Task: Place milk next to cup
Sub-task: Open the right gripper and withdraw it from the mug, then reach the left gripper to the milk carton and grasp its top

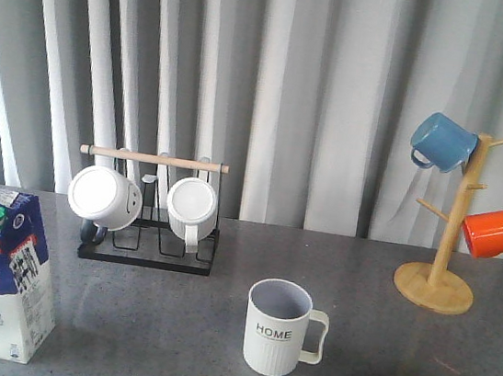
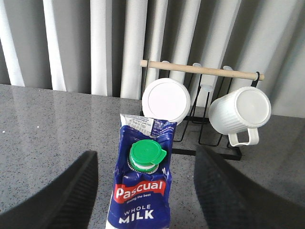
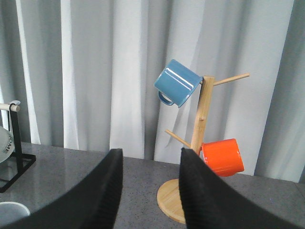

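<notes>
The milk [image 1: 3, 276] is a blue-and-white carton with a green cap, standing upright at the table's front left. In the left wrist view the milk [image 2: 143, 191] stands between the spread fingers of my left gripper [image 2: 146, 153], which is open and not touching it. The cup [image 1: 281, 329], cream and ribbed with "HOME" lettering, stands front centre with its handle to the right. My right gripper [image 3: 151, 152] is open and empty, off to the right of the cup and facing the mug tree. Only a curved pale rim [image 3: 8, 211] shows at a corner of the right wrist view.
A black wire rack [image 1: 145, 253] with a wooden bar holds two white mugs [image 1: 105, 197] behind the milk. At the back right, a wooden mug tree [image 1: 445, 269] carries a blue mug [image 1: 443, 142] and an orange mug [image 1: 490, 232]. Grey curtains hang behind the table.
</notes>
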`<state>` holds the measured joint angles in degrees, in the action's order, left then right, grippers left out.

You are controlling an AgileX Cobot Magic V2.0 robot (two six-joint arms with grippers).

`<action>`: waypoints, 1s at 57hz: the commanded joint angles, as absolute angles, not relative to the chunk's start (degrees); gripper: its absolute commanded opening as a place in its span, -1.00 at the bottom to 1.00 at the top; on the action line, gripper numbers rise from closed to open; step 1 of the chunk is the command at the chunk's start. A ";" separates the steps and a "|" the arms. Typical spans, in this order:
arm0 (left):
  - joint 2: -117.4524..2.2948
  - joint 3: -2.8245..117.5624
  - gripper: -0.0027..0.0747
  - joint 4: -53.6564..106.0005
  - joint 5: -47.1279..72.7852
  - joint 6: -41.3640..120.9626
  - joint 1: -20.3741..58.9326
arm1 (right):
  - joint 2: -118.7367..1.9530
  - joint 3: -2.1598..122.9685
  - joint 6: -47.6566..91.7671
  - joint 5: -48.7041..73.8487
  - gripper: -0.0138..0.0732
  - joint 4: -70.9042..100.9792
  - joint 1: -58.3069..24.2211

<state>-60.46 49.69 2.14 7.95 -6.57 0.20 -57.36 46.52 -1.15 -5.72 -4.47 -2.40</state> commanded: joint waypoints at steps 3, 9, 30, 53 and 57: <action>-59.73 51.75 0.19 2.41 4.04 -6.64 0.12 | -54.41 48.46 -4.61 -9.34 -0.19 -6.65 -2.00; -59.73 51.75 0.19 2.41 4.04 -6.64 0.12 | -52.89 48.46 -6.26 -8.99 -0.45 -6.71 -2.00; -59.73 51.75 0.19 2.41 4.04 -6.64 0.12 | -51.69 48.46 -6.27 -6.42 -0.70 -6.67 -2.00; -59.73 51.75 0.19 2.41 4.04 -6.64 0.12 | -52.17 48.46 -6.32 -0.72 -0.70 -6.27 -2.00; -59.73 51.75 0.19 2.41 3.90 -6.64 0.12 | -52.17 48.46 -6.32 -0.64 -0.70 -6.27 -2.00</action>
